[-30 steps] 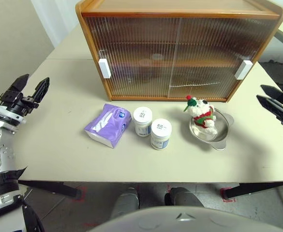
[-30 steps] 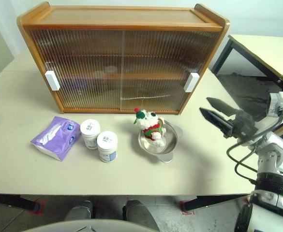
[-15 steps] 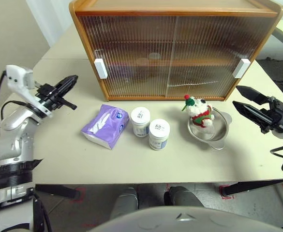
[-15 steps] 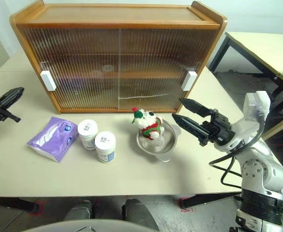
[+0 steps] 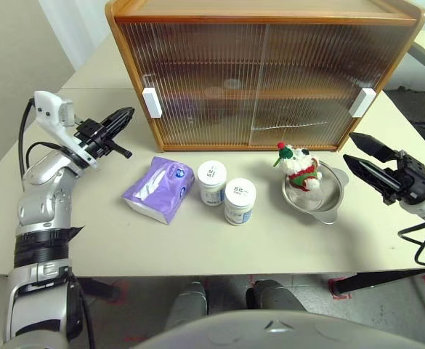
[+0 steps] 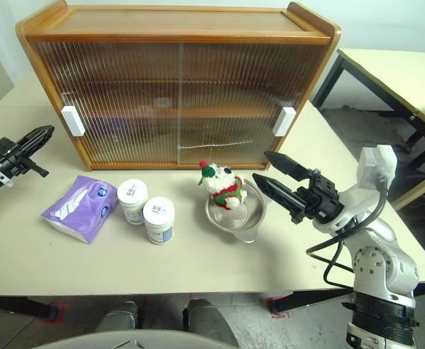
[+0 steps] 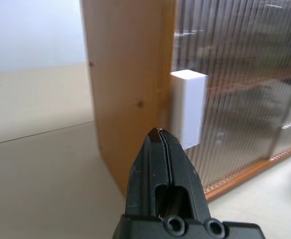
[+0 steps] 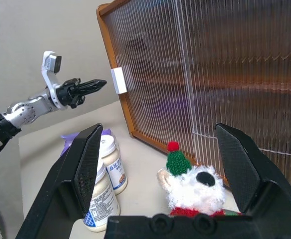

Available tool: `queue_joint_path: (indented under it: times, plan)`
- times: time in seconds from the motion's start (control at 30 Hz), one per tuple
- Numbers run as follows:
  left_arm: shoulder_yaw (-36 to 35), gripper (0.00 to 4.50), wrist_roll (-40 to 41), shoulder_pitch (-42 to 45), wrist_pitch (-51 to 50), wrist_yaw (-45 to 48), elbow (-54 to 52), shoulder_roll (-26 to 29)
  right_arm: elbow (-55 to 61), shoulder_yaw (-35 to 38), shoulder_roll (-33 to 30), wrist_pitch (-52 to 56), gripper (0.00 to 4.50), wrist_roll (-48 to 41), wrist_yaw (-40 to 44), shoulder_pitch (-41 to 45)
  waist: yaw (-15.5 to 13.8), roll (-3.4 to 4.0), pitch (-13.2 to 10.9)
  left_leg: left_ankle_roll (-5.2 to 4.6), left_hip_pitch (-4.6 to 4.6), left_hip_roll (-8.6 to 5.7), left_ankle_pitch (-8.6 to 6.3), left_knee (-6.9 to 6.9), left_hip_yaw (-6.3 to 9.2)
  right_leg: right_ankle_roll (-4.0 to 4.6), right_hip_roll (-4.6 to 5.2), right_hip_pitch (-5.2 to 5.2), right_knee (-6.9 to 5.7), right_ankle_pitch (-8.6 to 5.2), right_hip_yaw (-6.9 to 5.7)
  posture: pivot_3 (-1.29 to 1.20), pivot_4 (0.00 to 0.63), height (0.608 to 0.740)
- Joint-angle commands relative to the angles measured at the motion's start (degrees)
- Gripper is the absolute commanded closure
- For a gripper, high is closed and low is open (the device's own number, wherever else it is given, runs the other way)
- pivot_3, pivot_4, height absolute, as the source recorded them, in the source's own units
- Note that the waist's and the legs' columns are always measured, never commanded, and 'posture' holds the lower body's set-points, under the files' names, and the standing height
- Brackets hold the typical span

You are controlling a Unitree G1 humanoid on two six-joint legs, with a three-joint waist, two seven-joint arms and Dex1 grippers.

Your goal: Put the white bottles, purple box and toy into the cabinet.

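Looking down from the head, you see the cabinet (image 5: 266, 73) with both doors shut, and in front of it the purple box (image 5: 160, 188), two white bottles (image 5: 227, 191) and the toy (image 5: 300, 166) in a steel bowl (image 5: 327, 201) on the desk (image 5: 197, 243). Your left pincer (image 5: 120, 117), closed on nothing, sits just beside the cabinet's left handle (image 5: 152, 102). Its wrist view puts that handle (image 7: 186, 109) straight ahead. The right wrist view shows your right pincer (image 8: 165, 149) wide open before the toy. You're likely opening the door first; next, push that handle sideways.
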State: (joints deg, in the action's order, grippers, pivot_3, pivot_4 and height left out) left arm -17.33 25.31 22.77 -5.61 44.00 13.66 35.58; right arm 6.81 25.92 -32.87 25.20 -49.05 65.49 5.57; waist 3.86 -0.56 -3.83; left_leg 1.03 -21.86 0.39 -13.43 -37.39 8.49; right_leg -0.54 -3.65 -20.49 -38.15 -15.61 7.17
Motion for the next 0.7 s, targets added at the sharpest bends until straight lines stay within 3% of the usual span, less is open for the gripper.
queue_joint_path:
  times: [0.03, 0.7]
  plan:
    - [1.54, 4.45, -1.27, 1.85, 0.84, 0.36, 2.12, -0.88, 2.02, 0.21, -0.78, -0.35, 0.0, -0.79, 0.1, -1.17, 0.15, 0.0, 0.0, -0.01, -0.01, 0.01, -0.01, -0.08, 0.01, 0.01, -0.01, 0.01, 0.0, 0.02, 0.0, -0.17, 0.049, 0.74]
    - [8.68, 4.45, -5.29, 10.93, 4.69, 3.68, 9.86, -7.05, 3.82, 0.33, 0.12, -2.03, 0.0, -1.26, -1.42, -4.51, 1.33, -0.01, 0.0, -0.1, -0.21, -0.05, -0.06, -0.43, 0.0, -0.17, 0.0, 0.06, 0.04, 0.08, 0.0, -0.22, 0.039, 0.74]
